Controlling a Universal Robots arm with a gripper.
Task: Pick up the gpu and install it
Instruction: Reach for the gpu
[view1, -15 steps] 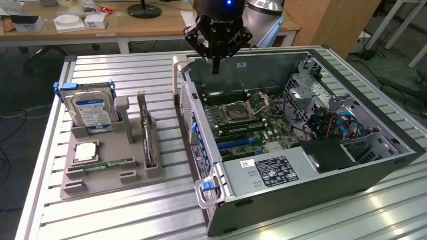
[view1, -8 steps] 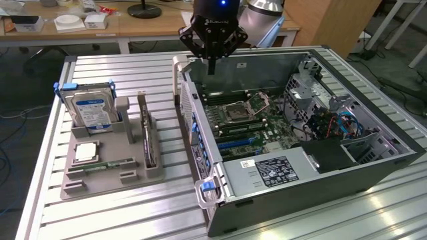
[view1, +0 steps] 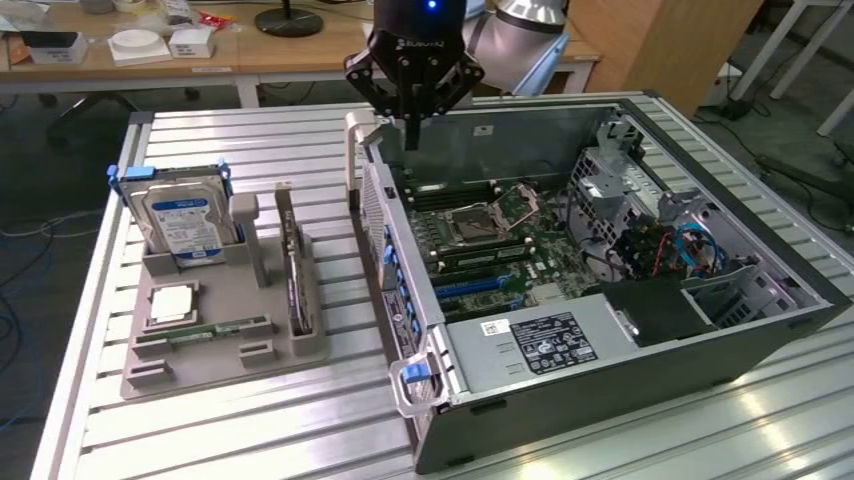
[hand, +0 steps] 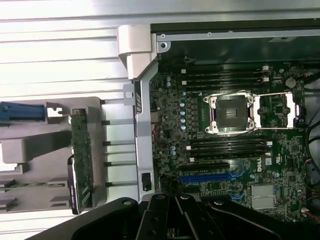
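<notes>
I've got the gripper (view1: 414, 138) hanging over the open computer case (view1: 627, 372) by its wall on the exterior view's left, fingers pinched together and empty. The gpu (view1: 296, 272) stands on edge in the gray holder (view1: 220, 375) on the table beside the case, near the hard drive (view1: 184, 225) and well apart from the gripper.

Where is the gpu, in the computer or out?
Out. The gpu stands on edge in the grey holder beside the open computer case.
</notes>
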